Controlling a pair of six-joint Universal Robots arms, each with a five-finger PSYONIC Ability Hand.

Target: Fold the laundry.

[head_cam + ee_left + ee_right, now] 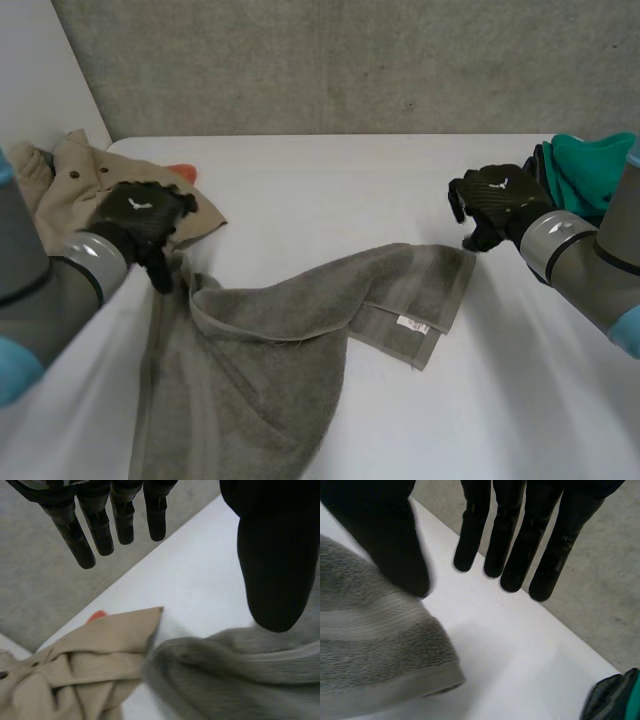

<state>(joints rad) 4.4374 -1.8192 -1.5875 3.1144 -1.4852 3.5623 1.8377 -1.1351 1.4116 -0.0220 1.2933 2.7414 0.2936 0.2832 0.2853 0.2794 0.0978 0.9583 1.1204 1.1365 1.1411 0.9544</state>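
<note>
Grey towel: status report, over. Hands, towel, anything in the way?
Left hand open, thumb above grey towel edge. Right hand open at its corner. Towel rumpled, not yet folded. Beige garment beside left hand, green cloth beside right.

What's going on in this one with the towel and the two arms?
A grey towel lies rumpled on the white table. The left robot hand is at its left end, the right robot hand at its right corner; both have straight fingers, thumbs above the cloth. A beige garment sits by the left arm, a teal garment by the right. The towel is not yet folded neatly.
</note>
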